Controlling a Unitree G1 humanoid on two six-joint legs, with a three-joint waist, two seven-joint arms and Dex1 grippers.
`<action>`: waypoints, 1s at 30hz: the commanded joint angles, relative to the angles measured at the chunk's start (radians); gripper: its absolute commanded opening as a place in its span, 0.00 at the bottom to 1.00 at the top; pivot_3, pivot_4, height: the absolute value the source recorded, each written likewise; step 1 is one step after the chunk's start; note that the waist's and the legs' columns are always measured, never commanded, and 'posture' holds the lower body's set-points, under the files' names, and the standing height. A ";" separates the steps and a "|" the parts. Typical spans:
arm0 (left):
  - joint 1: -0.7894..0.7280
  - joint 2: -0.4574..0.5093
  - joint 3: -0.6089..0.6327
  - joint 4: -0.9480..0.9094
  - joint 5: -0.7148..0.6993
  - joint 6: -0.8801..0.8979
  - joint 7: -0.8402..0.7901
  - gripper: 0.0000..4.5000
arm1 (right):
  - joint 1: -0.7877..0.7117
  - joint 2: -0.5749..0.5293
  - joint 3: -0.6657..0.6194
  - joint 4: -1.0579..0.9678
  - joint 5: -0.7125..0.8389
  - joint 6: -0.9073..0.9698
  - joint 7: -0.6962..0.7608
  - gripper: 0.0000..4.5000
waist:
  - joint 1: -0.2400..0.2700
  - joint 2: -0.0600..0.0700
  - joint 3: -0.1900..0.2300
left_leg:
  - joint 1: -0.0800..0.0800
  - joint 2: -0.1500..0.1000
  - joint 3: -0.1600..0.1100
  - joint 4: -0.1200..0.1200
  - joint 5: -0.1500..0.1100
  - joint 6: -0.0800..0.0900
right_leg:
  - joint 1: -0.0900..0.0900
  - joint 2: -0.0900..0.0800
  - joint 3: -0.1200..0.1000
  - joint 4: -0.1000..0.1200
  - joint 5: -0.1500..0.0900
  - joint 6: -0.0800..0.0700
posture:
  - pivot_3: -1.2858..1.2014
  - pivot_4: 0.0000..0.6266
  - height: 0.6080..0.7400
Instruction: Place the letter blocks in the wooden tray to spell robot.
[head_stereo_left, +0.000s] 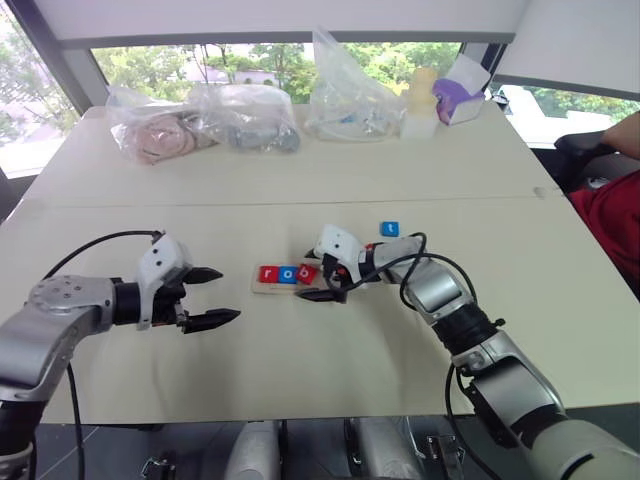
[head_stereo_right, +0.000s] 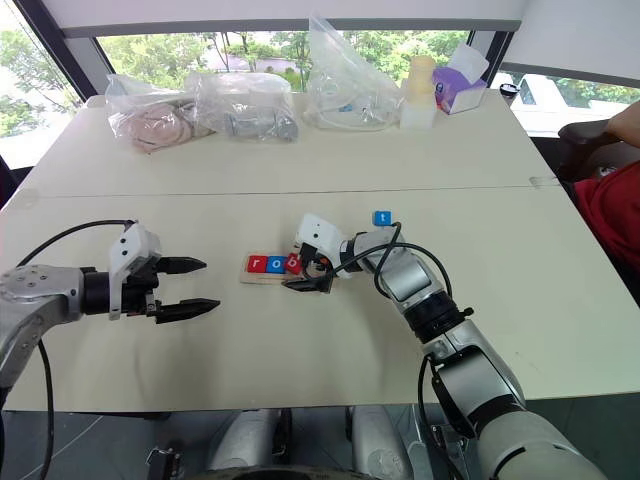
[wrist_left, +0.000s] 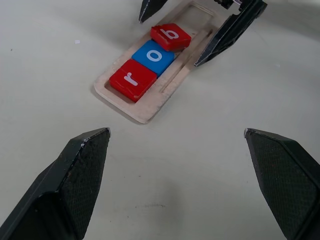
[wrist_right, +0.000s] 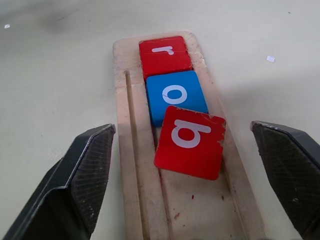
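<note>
The right gripper (wrist_right: 185, 165) stands wide open and empty astride the tray (wrist_right: 131, 165), its fingers clear of the crooked b tile (wrist_right: 190, 142); the left gripper (head_stereo_left: 212, 297) is open, empty too.

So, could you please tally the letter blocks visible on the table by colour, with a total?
Red letter blocks: 2, the r and the b, both in the wooden tray.
Blue letter blocks: 2, the o in the tray and the t on the table.
Total: 4

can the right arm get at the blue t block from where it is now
Probably yes: the blue t block lies alone on the table just beyond the right tool, which is open over the wooden tray, nothing between.
</note>
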 joint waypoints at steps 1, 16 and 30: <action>-0.010 -0.001 -0.003 -0.021 0.009 -0.019 0.001 1.00 | -0.030 0.013 -0.032 -0.024 0.025 0.024 0.000 0.99 | 0.000 0.000 0.000 | 0.000 0.000 0.000 0.000 0.000 0.000 | 0.000 0.000 0.000 0.000 0.000 0.000 | 0.52 0.24 0.96; -0.007 0.002 -0.004 -0.012 0.028 -0.038 0.001 1.00 | -0.032 0.006 -0.054 -0.078 0.048 0.095 0.005 0.25 | 0.000 0.000 0.000 | 0.000 0.000 0.000 0.000 0.000 0.000 | 0.000 0.000 0.000 0.000 0.000 0.000 | 0.52 0.24 0.96; -0.007 -0.011 -0.016 -0.009 0.050 -0.049 0.008 1.00 | -0.019 -0.030 0.003 -0.111 -0.004 0.065 0.021 0.25 | 0.000 0.000 0.000 | 0.000 0.000 0.000 0.000 0.000 0.000 | 0.000 0.000 0.000 0.000 0.000 0.000 | 0.52 0.24 0.96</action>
